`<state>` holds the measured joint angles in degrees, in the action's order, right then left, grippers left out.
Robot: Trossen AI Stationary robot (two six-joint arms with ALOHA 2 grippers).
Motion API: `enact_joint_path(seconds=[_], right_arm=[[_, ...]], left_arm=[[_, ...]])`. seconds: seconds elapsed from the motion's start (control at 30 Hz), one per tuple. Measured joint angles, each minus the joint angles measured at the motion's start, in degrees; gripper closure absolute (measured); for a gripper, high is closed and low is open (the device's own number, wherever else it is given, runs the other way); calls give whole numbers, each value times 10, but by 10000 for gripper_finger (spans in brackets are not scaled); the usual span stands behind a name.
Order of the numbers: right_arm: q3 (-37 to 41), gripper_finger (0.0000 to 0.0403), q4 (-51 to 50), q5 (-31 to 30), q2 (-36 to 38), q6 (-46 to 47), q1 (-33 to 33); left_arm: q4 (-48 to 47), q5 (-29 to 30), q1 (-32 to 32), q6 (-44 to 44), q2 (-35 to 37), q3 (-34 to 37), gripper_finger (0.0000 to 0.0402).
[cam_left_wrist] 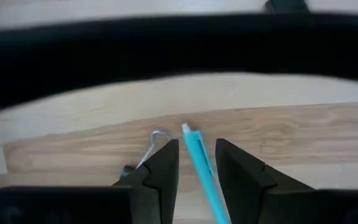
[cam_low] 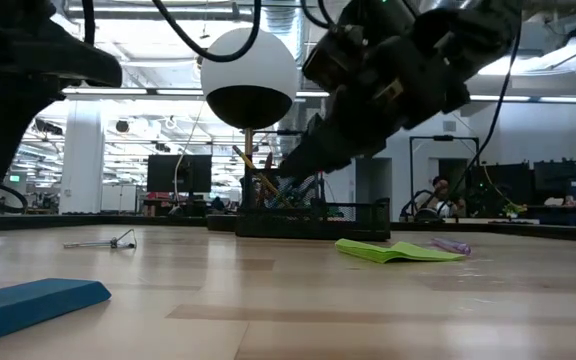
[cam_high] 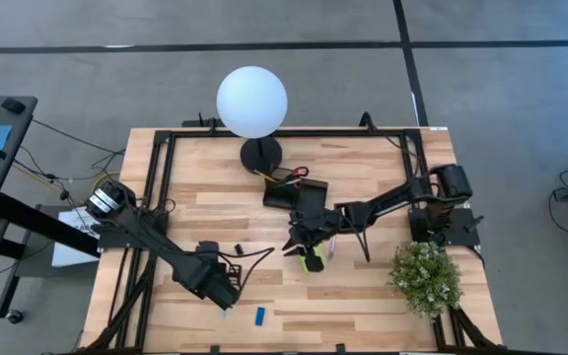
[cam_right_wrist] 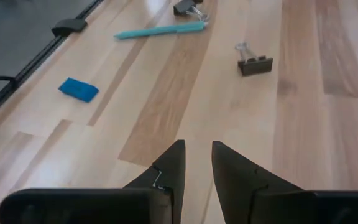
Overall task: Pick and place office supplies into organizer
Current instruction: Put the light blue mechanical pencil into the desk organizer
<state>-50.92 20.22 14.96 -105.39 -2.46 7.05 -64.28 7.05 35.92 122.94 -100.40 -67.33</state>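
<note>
A light-blue pen (cam_left_wrist: 199, 163) lies on the wooden table near its front edge, beside a black clip's wire handle (cam_left_wrist: 156, 137). My left gripper (cam_left_wrist: 196, 144) points down over the pen, open, one finger on each side of it; I see no touch. My right gripper (cam_right_wrist: 196, 146) hangs open over bare wood mid-table with nothing between its fingers, just left of the lime-green sticky-note pad (cam_high: 312, 262). The blue eraser (cam_high: 260, 316) lies flat near the front edge. The black organizer (cam_high: 286, 189) stands below the lamp, with red-handled scissors (cam_high: 299, 173) in it.
A white globe lamp (cam_high: 251, 102) on a round black base stands at the far middle. A green potted plant (cam_high: 427, 278) sits at the near right. A black binder clip (cam_right_wrist: 255, 63) and a purple pen (cam_low: 453, 245) lie loose on the table.
</note>
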Motion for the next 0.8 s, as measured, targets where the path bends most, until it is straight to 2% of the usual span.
enact_joint_path(seconds=[0.17,0.27,0.4,0.47,0.57,0.67,0.73,0.8], right_arm=[[0,331,10,1,-10,-8,-5],[0,331,8,0,-9,-10,-14],[0,331,27,0,-4,-10,-27],[0,331,33,1,-4,-6,-32],[0,331,35,2,-4,-5,-36],[0,331,35,2,-4,-5,-36],[0,331,34,2,-4,-6,-36],[0,331,35,2,-4,-10,-38]], left_arm=[[-76,-50,6,3,6,1,301],[-119,-66,11,-19,42,1,301],[-167,-22,20,-19,113,2,301],[-169,4,26,2,155,29,301],[-68,22,35,45,215,125,301],[157,91,40,52,249,227,301],[275,142,36,26,260,264,301],[316,135,22,15,257,285,301]])
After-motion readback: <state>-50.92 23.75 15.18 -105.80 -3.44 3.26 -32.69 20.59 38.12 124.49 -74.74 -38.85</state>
